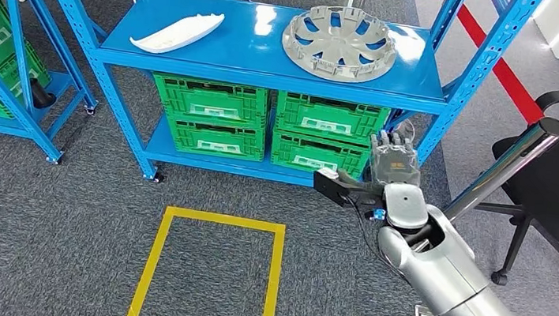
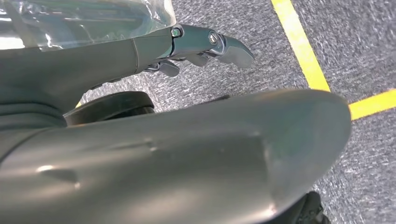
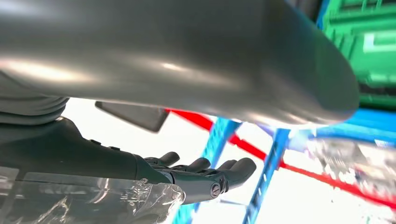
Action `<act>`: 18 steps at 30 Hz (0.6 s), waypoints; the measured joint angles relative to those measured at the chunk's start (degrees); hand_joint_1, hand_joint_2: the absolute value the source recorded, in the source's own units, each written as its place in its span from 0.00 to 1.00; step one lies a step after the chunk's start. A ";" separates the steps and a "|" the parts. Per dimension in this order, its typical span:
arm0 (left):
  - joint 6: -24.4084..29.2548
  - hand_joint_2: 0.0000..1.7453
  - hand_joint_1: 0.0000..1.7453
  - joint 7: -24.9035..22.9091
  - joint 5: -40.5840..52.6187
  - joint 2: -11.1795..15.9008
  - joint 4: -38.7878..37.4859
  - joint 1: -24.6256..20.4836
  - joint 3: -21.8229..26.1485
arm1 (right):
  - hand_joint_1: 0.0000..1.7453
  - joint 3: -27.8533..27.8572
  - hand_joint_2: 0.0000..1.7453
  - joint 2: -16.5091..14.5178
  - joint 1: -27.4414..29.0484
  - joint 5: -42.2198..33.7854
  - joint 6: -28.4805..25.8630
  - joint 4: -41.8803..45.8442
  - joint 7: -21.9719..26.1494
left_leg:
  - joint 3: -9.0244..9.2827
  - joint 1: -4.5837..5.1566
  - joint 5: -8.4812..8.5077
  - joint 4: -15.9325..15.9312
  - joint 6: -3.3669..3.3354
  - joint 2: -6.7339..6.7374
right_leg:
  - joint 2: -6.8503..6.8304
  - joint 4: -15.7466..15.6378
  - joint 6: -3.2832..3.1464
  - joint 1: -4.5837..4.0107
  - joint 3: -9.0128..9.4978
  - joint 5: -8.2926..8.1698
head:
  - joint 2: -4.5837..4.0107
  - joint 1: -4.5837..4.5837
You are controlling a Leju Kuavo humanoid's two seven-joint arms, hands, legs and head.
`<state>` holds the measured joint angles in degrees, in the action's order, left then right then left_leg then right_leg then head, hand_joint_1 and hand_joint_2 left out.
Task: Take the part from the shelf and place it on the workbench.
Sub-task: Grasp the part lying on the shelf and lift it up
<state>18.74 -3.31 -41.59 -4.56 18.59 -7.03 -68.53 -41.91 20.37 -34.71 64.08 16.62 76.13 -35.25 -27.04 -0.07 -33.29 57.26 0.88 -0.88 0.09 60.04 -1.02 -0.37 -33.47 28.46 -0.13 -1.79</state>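
Long white curved plastic part (image 1: 177, 33) lies on blue shelf's top deck (image 1: 232, 61), left side, w/ round grey wheel cover (image 1: 339, 42) to its right. Right hand (image 1: 394, 160) is raised below & right of both, well apart from the part, fingers spread, holding nothing. Left hand (image 2: 205, 44) hangs over grey carpet (image 2: 261, 70), fingers loosely extended, nothing in it.

No text, brand or number can be read. White labels are seen on the fronts of the green crates (image 1: 264, 123), but their print is too small to be made out.
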 joint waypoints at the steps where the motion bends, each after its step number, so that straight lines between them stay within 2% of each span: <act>1: -0.03 0.00 0.00 -0.19 0.01 -0.11 -0.03 -0.16 -0.45 | 0.00 -0.82 0.00 -0.33 -0.76 0.82 0.27 0.07 -0.19 | 0.01 0.00 0.00 0.00 0.00 0.00 | 0.01 0.00 0.00 0.00 0.00 0.00 | 0.00 0.01; 18: -0.82 0.00 0.00 -3.02 0.37 -0.40 -1.13 -1.06 -5.92 | 0.00 -10.39 0.00 -3.21 -6.08 3.26 0.63 0.49 -2.32 | -0.02 0.00 0.00 0.00 0.01 -0.01 | 0.01 0.00 0.00 0.00 -0.03 0.00 | 0.00 -0.01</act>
<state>17.92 -6.32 -41.22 -4.96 17.46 -8.10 -74.45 -52.30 17.16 -40.79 67.35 17.25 76.62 -37.57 -27.06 -0.06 -33.29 57.26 0.88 -0.89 0.10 60.04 -1.02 -0.37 -33.50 28.46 -0.13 -1.80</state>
